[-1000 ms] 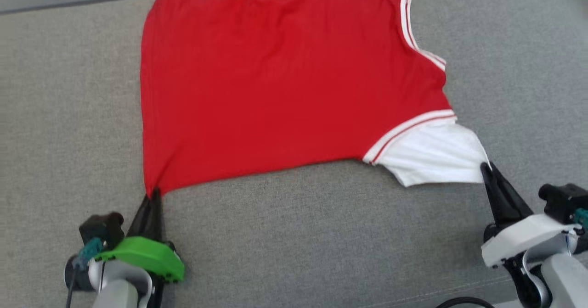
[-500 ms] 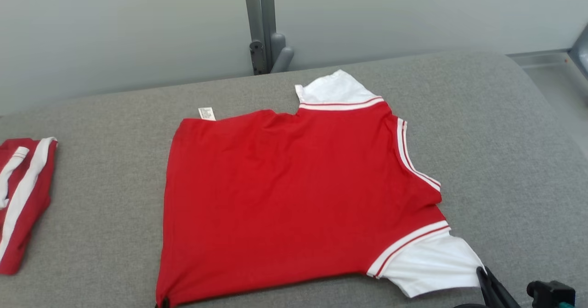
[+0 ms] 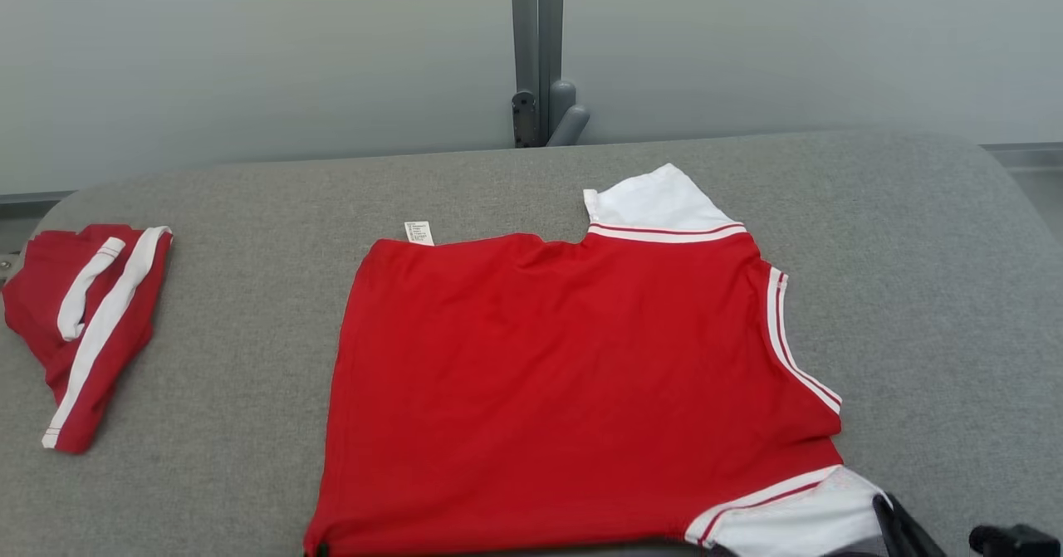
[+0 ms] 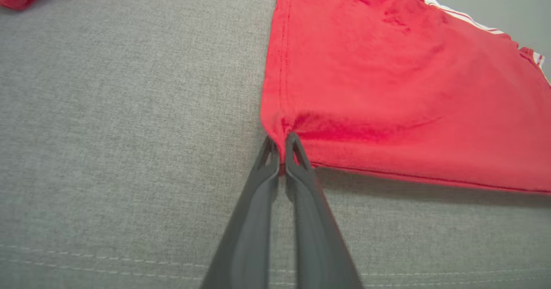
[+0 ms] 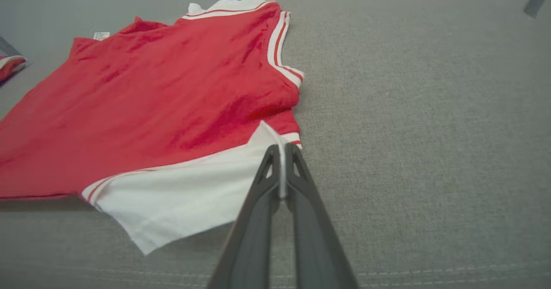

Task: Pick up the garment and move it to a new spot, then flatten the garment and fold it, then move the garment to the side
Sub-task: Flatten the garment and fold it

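We judge this the flattening step: the red garment (image 3: 565, 374) lies spread on the grey worktop (image 3: 249, 208). Our left claw (image 4: 282, 139) is clamped on its hem corner (image 4: 280, 125), our right claw (image 5: 283, 147) on the white sleeve (image 5: 185, 194). The next move, we think, calls for lifting both corners evenly toward the far edge. The wrist views show the pinches; the head view adds a second red piece (image 3: 83, 324), well apart at the left.

Near hem of garment (image 3: 573, 391) is cut off; label (image 3: 418, 232) illegible.
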`<state>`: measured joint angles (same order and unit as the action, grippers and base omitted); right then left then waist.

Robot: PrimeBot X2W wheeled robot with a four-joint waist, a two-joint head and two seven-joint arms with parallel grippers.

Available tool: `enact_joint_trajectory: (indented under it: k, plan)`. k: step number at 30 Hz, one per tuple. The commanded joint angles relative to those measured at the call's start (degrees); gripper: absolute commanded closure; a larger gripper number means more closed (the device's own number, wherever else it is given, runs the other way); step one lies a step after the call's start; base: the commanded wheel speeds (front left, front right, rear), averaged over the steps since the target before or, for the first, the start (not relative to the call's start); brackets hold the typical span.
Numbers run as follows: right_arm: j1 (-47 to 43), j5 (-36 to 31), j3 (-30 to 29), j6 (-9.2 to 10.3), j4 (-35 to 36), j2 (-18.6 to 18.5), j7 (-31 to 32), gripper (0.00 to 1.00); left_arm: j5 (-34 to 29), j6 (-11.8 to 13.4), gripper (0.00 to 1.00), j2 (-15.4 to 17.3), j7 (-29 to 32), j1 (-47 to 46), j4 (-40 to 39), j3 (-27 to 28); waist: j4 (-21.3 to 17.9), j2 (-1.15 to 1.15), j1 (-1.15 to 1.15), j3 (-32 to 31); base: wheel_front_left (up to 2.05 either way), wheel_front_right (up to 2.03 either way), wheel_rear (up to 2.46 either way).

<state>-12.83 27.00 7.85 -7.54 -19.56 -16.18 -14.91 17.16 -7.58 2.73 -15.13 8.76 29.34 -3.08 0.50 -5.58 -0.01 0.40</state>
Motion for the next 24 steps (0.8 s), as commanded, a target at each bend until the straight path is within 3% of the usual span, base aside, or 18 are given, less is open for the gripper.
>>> enact_joint_trajectory:
  k: [1,10,24]
  plan:
    - [1.25,-0.87,-0.44,0.11,1.51,-0.38,-0.19,1.0,-0.62,0.13,1.0,0.36,0.0,-0.94,-1.42,0.02,0.08,0.0,0.01,1.09,0.0,0.0,0.0]
    - [9.68,-2.62,0.06,0.11,3.8,0.05,-0.15,1.0,-2.14,0.12,1.0,0.57,-0.01,-6.15,-8.13,-1.63,-0.31,0.0,0.01,4.39,0.0,0.0,0.0]
    - [25.0,-4.77,0.21,0.11,-0.33,0.48,-0.15,1.0,-4.13,0.12,1.0,0.54,-0.01,-17.3,-7.7,-1.58,-0.51,0.0,0.01,13.44,0.0,0.0,0.0]
